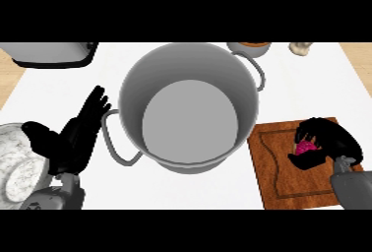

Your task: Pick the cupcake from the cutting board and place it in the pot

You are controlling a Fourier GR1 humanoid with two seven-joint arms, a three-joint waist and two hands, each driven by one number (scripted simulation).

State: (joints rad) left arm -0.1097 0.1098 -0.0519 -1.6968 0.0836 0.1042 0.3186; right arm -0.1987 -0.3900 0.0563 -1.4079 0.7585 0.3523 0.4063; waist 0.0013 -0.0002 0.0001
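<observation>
A large grey pot (190,106) with two handles stands in the middle of the white counter. Right of it lies a brown wooden cutting board (272,167). My right hand (328,140) is over the board, its fingers and thumb curled round the cupcake (304,146), of which only a pink patch shows. My left hand (73,135) rests open at the left of the pot, fingers pointing up, close to the pot's left handle (112,142).
A marbled white plate (16,167) lies at the lower left edge. A grey appliance (51,53) sits at the back left. A small container (251,47) and a pale object (301,47) stand behind the pot.
</observation>
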